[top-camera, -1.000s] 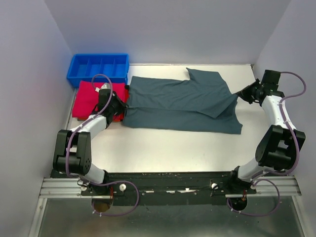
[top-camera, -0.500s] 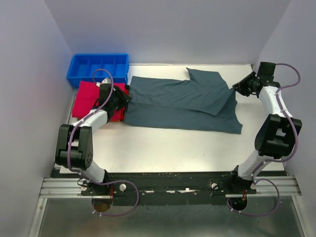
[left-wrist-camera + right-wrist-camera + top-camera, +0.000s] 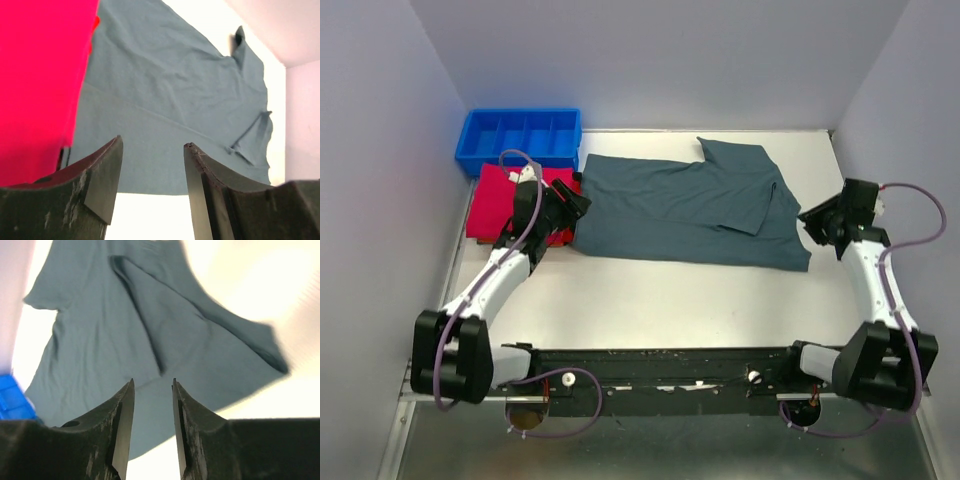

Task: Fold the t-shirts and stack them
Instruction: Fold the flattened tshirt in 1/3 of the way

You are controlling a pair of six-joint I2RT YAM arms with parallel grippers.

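Observation:
A slate-grey t-shirt [image 3: 685, 212] lies half folded across the back of the white table, its top layer lapped over the lower one. A folded red t-shirt [image 3: 500, 200] lies to its left. My left gripper [image 3: 578, 205] hovers at the grey shirt's left edge, beside the red one, open and empty. The left wrist view shows grey cloth [image 3: 165, 105] and red cloth [image 3: 40, 75] beyond the parted jaws. My right gripper [image 3: 812, 220] is off the shirt's right edge, open, holding nothing. Its wrist view shows the grey shirt [image 3: 125, 320] ahead.
A blue compartment bin [image 3: 520, 138] stands at the back left corner, just behind the red shirt. Grey walls close in the left, back and right sides. Bare white tabletop [image 3: 680, 305] stretches between the shirts and the arm bases.
Both grippers went from shut to open and let go of the grey shirt. The right arm swung back toward the near right; the left arm shifted slightly. The shirt's top layer now lies flat.

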